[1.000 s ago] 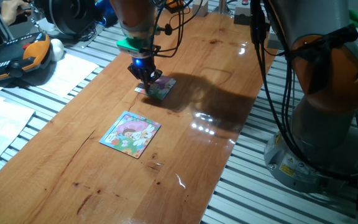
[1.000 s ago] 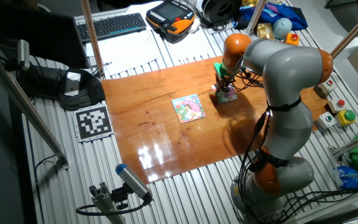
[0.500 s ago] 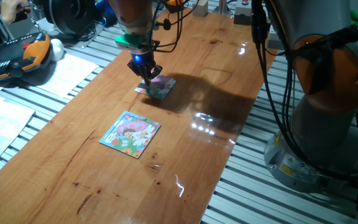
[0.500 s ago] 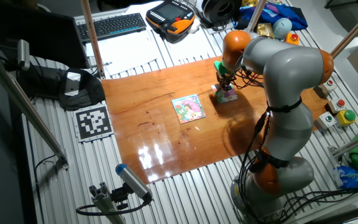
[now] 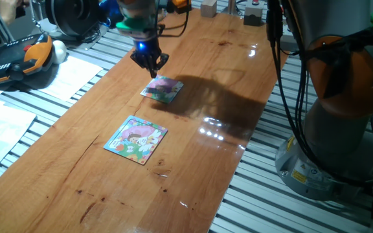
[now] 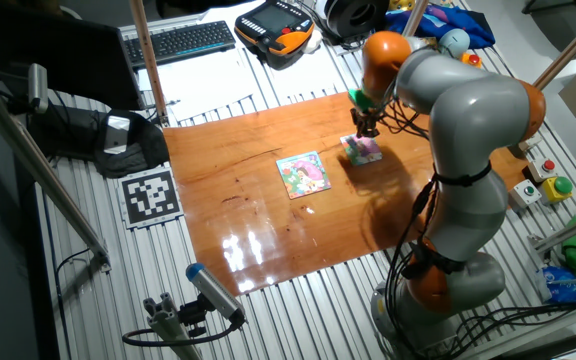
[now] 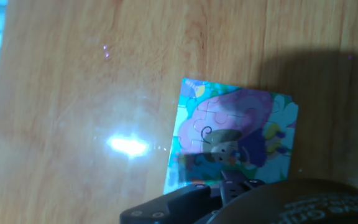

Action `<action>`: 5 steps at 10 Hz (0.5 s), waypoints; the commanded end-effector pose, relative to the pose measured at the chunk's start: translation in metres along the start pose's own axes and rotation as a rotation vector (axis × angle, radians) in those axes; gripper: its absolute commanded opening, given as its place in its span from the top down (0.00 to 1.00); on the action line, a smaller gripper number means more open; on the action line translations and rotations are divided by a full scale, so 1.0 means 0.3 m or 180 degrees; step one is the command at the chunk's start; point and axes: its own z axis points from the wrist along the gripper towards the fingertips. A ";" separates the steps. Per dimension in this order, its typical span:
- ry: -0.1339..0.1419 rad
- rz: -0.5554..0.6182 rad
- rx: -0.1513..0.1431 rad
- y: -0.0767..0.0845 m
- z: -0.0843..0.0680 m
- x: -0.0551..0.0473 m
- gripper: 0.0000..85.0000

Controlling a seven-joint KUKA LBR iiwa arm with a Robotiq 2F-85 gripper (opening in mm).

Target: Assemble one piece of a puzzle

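The puzzle (image 5: 162, 88), a small square pink, purple and green cartoon jigsaw, lies flat on the wooden table (image 5: 232, 58). It also shows in the other fixed view (image 6: 364, 148) and fills the middle of the hand view (image 7: 232, 134). My gripper (image 5: 151, 70) hangs a little above the puzzle's far left corner, clear of it, and it shows in the other fixed view too (image 6: 367, 127). Its fingertips come together to a point, with nothing visible between them. No loose teal piece shows in any view.
The larger puzzle with the light-blue border (image 5: 136, 139) lies nearer the front of the table. Papers (image 5: 70, 76) and an orange teach pendant (image 5: 15, 58) sit off the left edge. The arm's base (image 5: 342, 129) stands to the right. A keyboard (image 6: 183, 42) lies behind the table.
My gripper was down on the small puzzle one second ago. It has since risen straight up and slightly back. The puzzle has stayed in place.
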 end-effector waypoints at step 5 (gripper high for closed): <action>0.0062 -0.0994 0.0092 0.006 -0.155 -0.015 1.00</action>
